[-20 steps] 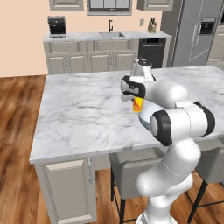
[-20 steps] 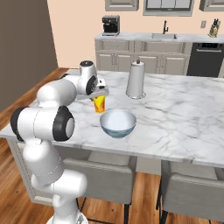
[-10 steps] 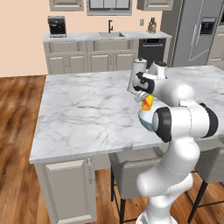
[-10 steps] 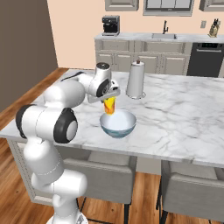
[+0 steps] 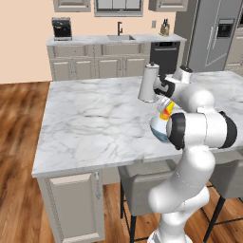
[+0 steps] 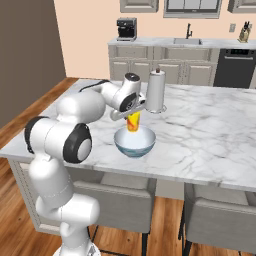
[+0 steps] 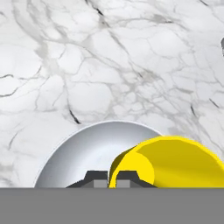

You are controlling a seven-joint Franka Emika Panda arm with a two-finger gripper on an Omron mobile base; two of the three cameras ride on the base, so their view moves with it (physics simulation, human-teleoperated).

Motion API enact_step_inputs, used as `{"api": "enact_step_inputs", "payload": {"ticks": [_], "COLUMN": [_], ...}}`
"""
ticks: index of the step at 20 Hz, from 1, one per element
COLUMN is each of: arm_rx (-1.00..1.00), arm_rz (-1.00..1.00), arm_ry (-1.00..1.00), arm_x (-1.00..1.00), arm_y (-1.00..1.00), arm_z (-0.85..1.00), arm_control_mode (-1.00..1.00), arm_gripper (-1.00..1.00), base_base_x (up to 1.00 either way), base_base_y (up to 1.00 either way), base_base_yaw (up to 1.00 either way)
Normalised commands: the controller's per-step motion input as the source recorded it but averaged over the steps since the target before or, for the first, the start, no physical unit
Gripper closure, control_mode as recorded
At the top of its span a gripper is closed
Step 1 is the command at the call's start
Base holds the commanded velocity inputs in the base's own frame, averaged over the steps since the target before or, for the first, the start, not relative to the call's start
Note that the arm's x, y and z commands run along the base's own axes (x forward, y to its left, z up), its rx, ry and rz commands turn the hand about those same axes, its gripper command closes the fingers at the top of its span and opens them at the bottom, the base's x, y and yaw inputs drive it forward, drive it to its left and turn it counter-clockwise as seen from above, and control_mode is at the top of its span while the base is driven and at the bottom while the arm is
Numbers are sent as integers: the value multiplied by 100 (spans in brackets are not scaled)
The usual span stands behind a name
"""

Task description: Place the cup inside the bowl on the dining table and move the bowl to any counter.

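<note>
My gripper [image 6: 131,114] is shut on the yellow cup [image 6: 133,122], which hangs tilted just over the bowl [image 6: 134,143] with its red-orange mark showing. The bowl stands near the front edge of the dining table [image 6: 200,130]. In the left base view the cup [image 5: 166,112] sits right above the bowl [image 5: 158,130], which my forearm partly hides. The hand view looks down past the gripper [image 7: 107,177] at the cup's open mouth [image 7: 175,162] and the bowl's white inside [image 7: 78,162].
A tall white paper-towel roll [image 6: 156,90] stands on the table just behind the bowl. The wall counter [image 6: 165,42] with sink and coffee machine [image 6: 126,29] runs along the back. Two stools [image 6: 220,220] are tucked under the table's near edge.
My gripper has carried the cup sideways across the table, from beside the bowl to directly above it. The bowl and paper-towel roll have stayed put.
</note>
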Motion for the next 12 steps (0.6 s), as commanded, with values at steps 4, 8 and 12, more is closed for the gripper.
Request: {"api": "enact_step_inputs", "payload": {"ticks": [4,8,12], "arm_rx": [0,0,0], "arm_rz": [10,8,7], "arm_ry": [1,3,4], "arm_x": [0,0,0], "arm_y": [-21,-17,-15], "arm_z": [-8,-19,-21], "arm_control_mode": [-100,-100,-100], "arm_gripper": [100,100,100], "base_base_x": [0,0,0], "base_base_y": [0,0,0], "base_base_yaw": [0,0,0]}}
